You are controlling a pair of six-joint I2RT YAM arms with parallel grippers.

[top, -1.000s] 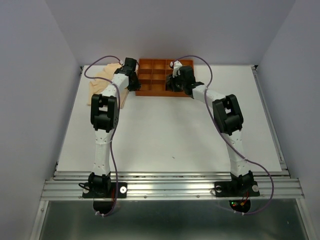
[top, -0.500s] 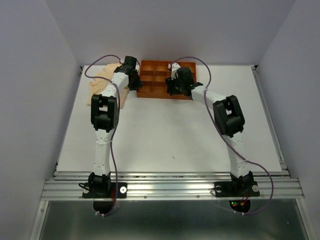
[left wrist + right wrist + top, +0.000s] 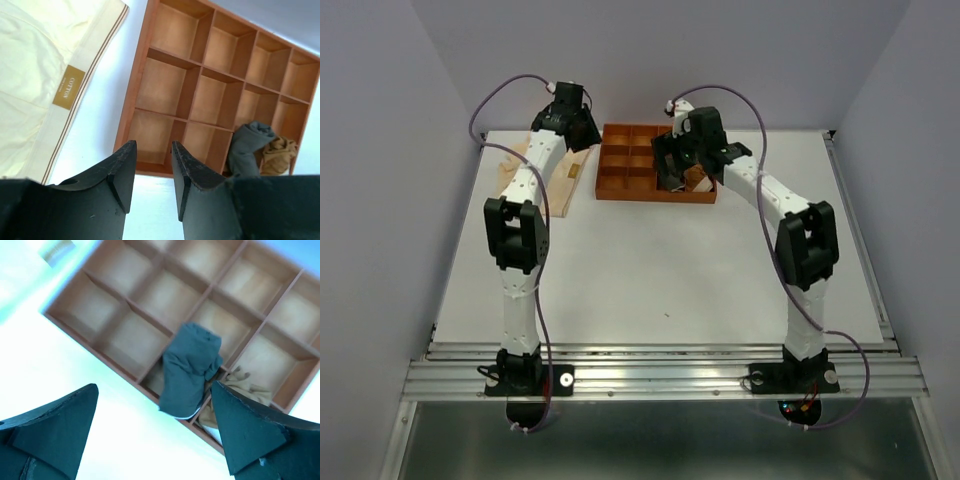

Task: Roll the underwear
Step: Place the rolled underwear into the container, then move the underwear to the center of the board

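Note:
The dark grey underwear (image 3: 192, 367) is a loose roll in a near compartment of the orange-brown tray (image 3: 130, 345), one end hanging over the front rim. The rust-brown underwear (image 3: 235, 390) is bunched in the compartment beside it. Both also show in the left wrist view, the grey underwear (image 3: 250, 145) next to the brown underwear (image 3: 280, 152). The pale peach underwear (image 3: 35, 75) lies flat left of the tray (image 3: 160, 85), its label showing. My right gripper (image 3: 154, 387) hangs wide open above the grey roll. My left gripper (image 3: 152, 150) is open and empty over the tray's left edge.
The tray (image 3: 630, 165) sits at the back middle of the white table, with the peach underwear (image 3: 520, 165) on its left. My left gripper (image 3: 582, 135) and right gripper (image 3: 672, 172) hover at either end of the tray. Grey walls close in the back and sides.
My right gripper has opened wide, let go of the grey underwear in the tray and lifted. The left arm has risen from the tray's left edge, its jaws slightly wider.

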